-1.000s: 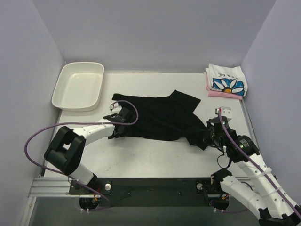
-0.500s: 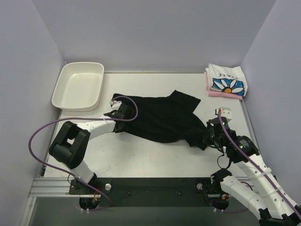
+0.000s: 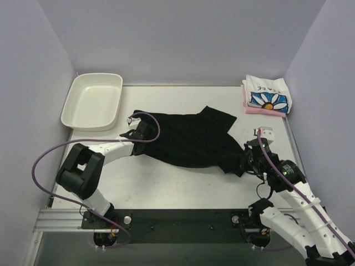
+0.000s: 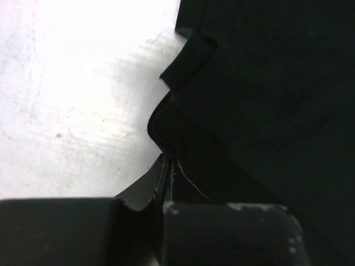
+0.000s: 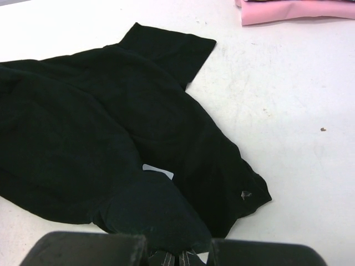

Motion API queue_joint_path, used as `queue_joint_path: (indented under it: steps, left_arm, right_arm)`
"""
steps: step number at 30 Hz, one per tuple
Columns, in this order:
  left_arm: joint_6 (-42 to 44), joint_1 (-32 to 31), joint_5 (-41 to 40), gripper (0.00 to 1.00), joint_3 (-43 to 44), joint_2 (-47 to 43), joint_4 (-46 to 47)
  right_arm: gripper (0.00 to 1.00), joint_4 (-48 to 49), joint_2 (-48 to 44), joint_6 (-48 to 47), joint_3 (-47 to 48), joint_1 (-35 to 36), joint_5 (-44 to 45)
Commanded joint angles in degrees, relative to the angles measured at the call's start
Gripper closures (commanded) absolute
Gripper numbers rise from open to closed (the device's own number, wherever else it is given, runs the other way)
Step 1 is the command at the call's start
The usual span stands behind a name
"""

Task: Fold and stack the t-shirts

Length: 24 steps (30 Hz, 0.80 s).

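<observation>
The black t-shirt [image 3: 188, 138] lies rumpled across the middle of the table. My left gripper [image 3: 140, 133] is shut on its left edge; in the left wrist view the jaws [image 4: 168, 166] pinch a fold of the black cloth [image 4: 266, 83]. My right gripper [image 3: 244, 160] is shut on the shirt's near right corner. In the right wrist view the gripper [image 5: 180, 257] holds bunched black cloth [image 5: 83, 127], with a small white tag [image 5: 158, 171] just ahead. The daisy-print t-shirt [image 3: 267, 95] lies folded on the pink t-shirt [image 3: 260, 110] at the back right.
A white plastic tray [image 3: 69, 105] sits at the back left, close to the left wall. The pink shirt's edge [image 5: 294, 10] shows at the top of the right wrist view. Purple walls close in the table [image 3: 166, 183] on three sides.
My left gripper slid a little farther back along the shirt's left edge and closed on it, drawing that edge in. The right arm has held still.
</observation>
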Motion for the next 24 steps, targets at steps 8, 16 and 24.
queue_joint_path:
  steps: [8,16,24]
  left_arm:
    - [2.71,-1.83,-0.22,1.00,8.83,-24.02,-15.69]
    - [9.04,-1.83,-0.57,1.00,29.42,-31.94,-25.18]
    - [12.29,-1.83,-1.28,1.00,44.17,-33.71,-32.03]
  right_arm:
    - [1.00,-2.04,3.67,-1.86,15.12,0.57,2.77]
    - [1.00,3.59,4.64,-7.13,33.72,0.75,-6.10]
    - [1.00,0.68,6.67,-11.34,49.92,0.75,-10.84]
